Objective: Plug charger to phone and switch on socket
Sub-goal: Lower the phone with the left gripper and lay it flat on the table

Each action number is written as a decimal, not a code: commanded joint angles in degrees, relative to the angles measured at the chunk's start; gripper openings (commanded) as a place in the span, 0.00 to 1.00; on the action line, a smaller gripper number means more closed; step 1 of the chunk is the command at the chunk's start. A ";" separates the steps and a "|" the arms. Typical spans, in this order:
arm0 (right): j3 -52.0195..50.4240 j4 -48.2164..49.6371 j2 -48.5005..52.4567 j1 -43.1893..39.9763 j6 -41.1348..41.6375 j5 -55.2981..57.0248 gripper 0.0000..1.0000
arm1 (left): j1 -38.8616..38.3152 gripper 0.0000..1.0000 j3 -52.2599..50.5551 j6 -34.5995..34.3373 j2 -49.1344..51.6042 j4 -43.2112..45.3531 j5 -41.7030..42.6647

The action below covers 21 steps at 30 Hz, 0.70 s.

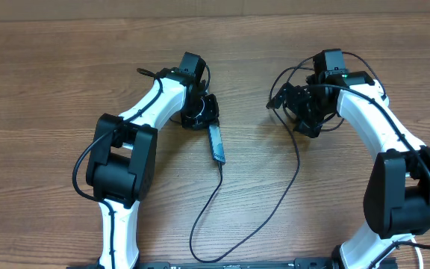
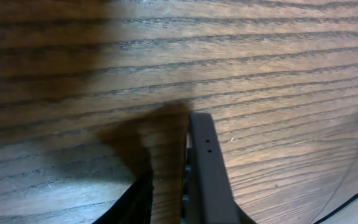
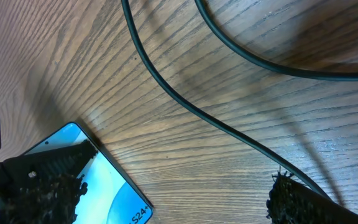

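The likeliest upset is on the left. A slim blue-grey slab (image 1: 216, 143), by its look a phone set on its long edge, stands on the table (image 1: 51, 67) just below the left claw (image 1: 204, 116), with the charger (image 1: 209, 209) running out of its near end. On so narrow a footing it could topple once nothing steadies it, and the fall could wrench the connector or pull it out. The charger's slack loops across the table toward the right arm, so a sweep there could snag it and drag the slab. In the right view, the phone (image 3: 114, 190) with a light blue screen is this same slab seen from across the table, and a careless descent could land a finger on the glass. The socket shows in no view, so its switch cannot be judged. The left claw's jaws stand a little apart: one finger (image 2: 137, 200) is clear of the slab with wood showing between, the other is hidden, so nothing is clamped. The right claw is spread wide and holds nothing; one of its fingers overlaps the phone only in the picture, without contact, and a black cable (image 3: 185, 106) crosses the table between them.
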 commanded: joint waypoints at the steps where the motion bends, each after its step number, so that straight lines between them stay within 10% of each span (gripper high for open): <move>1: 1.05 0.31 -1.07 0.11 -0.46 -0.33 0.99 | -0.22 0.27 -0.22 -0.28 -0.50 0.02 0.28; 21: 1.05 0.28 -1.07 0.11 -0.46 -0.33 0.99 | -0.22 0.30 -0.22 -0.28 -0.50 -0.02 0.31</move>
